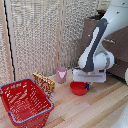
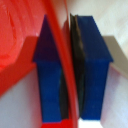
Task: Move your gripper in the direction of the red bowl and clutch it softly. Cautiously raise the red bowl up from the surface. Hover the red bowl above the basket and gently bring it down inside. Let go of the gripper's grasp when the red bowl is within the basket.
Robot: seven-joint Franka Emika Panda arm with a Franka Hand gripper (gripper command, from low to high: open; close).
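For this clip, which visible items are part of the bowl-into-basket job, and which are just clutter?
Job items:
- red bowl, on the table, its rim between the claw's fingers
- basket, holding nothing visible
- claw, closed on the bowl's rim in the wrist view

Clutter:
- pinkish cup
- small red-yellow box

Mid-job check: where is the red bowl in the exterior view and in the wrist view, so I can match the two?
Exterior view: the red bowl sits on the table, below the gripper, on the exterior view's right of the basket.
Wrist view: its rim runs between the blue fingertips.
Shared landmark: the fingertips.
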